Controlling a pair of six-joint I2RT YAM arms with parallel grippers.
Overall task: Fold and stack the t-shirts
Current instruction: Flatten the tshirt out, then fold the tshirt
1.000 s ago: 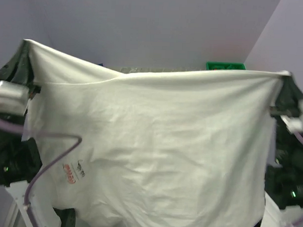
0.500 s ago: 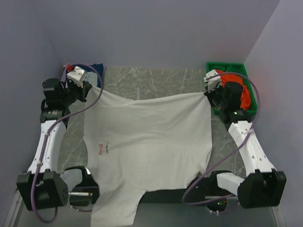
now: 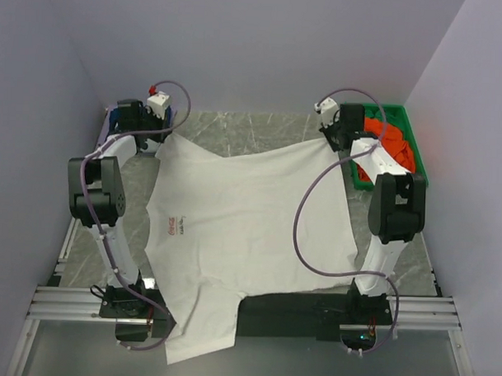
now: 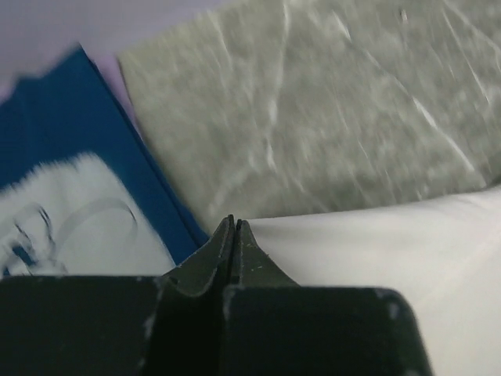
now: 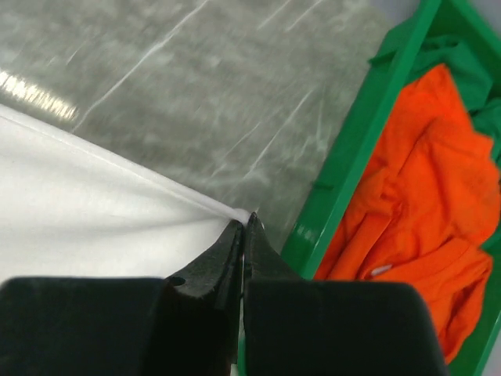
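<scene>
A white t-shirt [image 3: 250, 221] with a small red chest logo [image 3: 169, 226] is held spread out over the grey table [image 3: 236, 130], its far edge still raised. Its near part hangs over the table's front edge. My left gripper [image 3: 160, 135] is shut on the shirt's far left corner; in the left wrist view its jaws [image 4: 233, 223] are closed against the white cloth [image 4: 391, 258]. My right gripper [image 3: 335, 143] is shut on the far right corner [image 5: 244, 219]. A navy t-shirt with a white graphic [image 4: 94, 180] lies just left of the left gripper. An orange t-shirt [image 5: 423, 204] lies in the green bin.
The green plastic bin [image 3: 417, 161] stands at the far right, close beside the right gripper; its wall [image 5: 352, 157] is right of the jaws. Green cloth [image 5: 470, 47] also lies in it. Walls enclose the table on three sides.
Both grippers have carried the white shirt down from in front of the camera and drawn it towards the far side; its far edge is still held above the table.
</scene>
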